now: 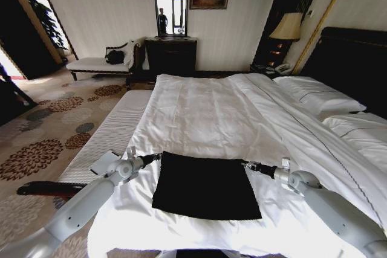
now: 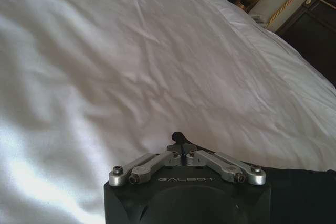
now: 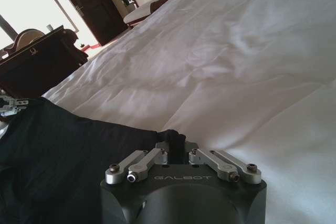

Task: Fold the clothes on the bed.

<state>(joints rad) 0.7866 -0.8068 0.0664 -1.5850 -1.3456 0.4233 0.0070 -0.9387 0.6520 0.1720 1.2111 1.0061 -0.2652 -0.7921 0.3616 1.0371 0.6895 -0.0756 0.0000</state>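
Grippers, left gripper [image 1: 159, 156] and right gripper [image 1: 245, 163], pinch the T-shirt's [image 1: 205, 187] far corners; judged best moved together, level, keeping the fold square on the bed [image 1: 205, 113].

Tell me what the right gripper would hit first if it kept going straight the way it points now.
The right gripper points across the bed toward the left gripper, closing on the far corner of the black T-shirt. Going straight, it would push into the white duvet first, probably bunching it up.
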